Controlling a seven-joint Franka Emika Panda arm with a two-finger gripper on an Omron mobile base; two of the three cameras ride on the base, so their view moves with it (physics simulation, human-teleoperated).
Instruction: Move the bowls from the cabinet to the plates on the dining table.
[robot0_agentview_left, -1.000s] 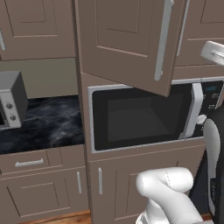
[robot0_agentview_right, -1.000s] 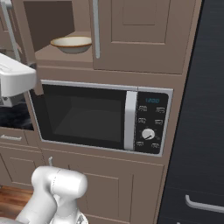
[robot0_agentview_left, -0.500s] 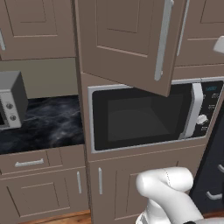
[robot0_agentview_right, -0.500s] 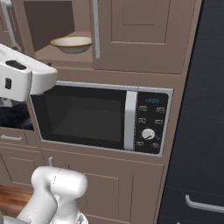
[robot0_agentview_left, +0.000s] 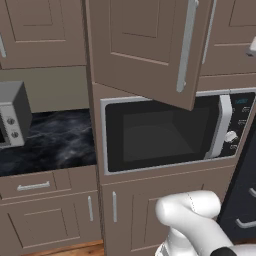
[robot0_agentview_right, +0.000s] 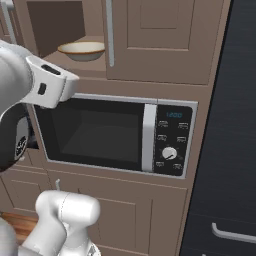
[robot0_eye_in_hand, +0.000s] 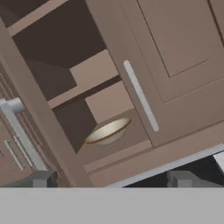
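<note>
Cabinet (robot0_agentview_right: 60, 30) stands open above the microwave (robot0_agentview_right: 115, 132), door (robot0_agentview_left: 150, 50) swung wide. Cream bowl (robot0_eye_in_hand: 108, 131) sits on the lowest shelf (robot0_eye_in_hand: 118, 146), ahead of and above the gripper (robot0_eye_in_hand: 111, 179), well apart. Gripper is spread wide and holds nothing.

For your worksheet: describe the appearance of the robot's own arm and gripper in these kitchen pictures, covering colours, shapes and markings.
The arm is glossy white with rounded, tube-like links and dark joint sections. One link bears small dark marks. The gripper has two small, blocky dark grey fingers. No cables show.
</note>
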